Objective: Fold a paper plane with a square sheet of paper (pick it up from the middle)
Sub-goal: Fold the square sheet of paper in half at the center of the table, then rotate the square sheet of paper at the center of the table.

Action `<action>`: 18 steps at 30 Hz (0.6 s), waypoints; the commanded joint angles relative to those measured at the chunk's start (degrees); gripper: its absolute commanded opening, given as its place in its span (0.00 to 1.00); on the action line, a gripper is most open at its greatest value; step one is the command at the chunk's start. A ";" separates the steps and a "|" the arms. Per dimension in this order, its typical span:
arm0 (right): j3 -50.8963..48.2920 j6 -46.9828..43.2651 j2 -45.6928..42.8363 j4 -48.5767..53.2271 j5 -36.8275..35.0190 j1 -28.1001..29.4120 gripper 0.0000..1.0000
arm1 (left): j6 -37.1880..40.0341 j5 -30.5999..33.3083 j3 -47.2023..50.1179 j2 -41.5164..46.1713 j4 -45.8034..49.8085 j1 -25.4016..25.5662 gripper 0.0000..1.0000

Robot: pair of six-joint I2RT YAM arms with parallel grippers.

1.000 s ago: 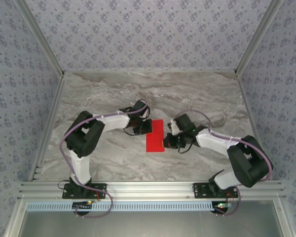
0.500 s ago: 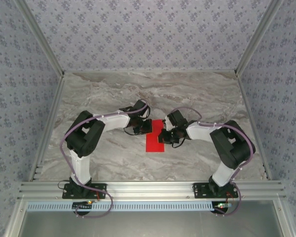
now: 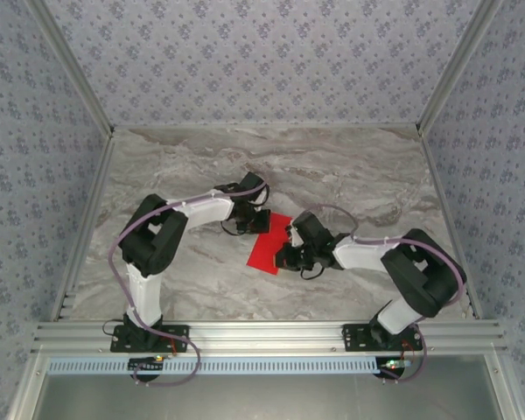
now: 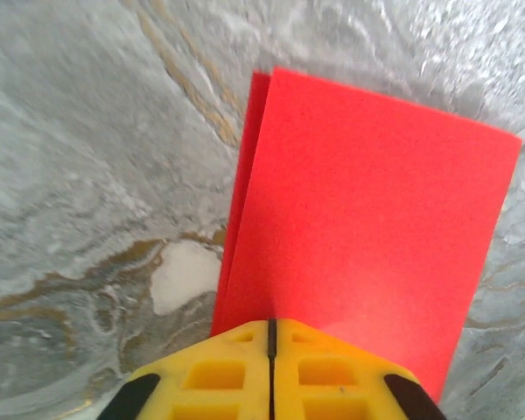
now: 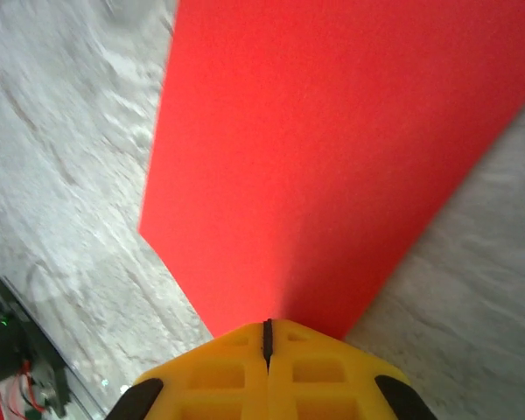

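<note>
Folded red paper [image 3: 268, 248] on marble surface [image 3: 201, 166]; right fingers [image 5: 278, 339] closed, pinching one edge, left fingers [image 4: 282, 337] closed at the opposite edge, grip unclear

From above, the paper [image 3: 267, 248] has its side edges under the left gripper [image 3: 259, 229] and right gripper [image 3: 285, 255]. In the right wrist view it runs off the top and right edges, and the table [image 5: 61, 157] is blurred. The left fingers [image 4: 219, 376] (yellow) cover its near edge, perhaps pinching it.

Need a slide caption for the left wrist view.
Left gripper shut on an edge of the folded red paper, marble table beneath.
</note>
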State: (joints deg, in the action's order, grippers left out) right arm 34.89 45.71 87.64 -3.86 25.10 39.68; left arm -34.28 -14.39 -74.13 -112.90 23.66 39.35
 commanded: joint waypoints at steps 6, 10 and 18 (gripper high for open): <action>7.70 -6.31 -3.41 10.05 1.31 -11.75 0.00 | -9.97 7.25 4.24 15.40 0.04 -0.12 0.27; 13.58 -12.97 2.02 14.09 3.41 -13.69 0.00 | -14.80 7.97 9.72 21.40 -3.39 2.21 0.28; 22.19 -13.88 15.01 14.58 3.00 -13.57 0.00 | -23.05 8.33 14.33 23.25 -9.36 9.10 0.21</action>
State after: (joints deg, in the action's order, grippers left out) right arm 54.54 33.69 99.68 8.12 27.81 26.00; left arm -51.46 -6.57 -60.77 -89.25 17.74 46.33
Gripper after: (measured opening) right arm 0.051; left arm 0.219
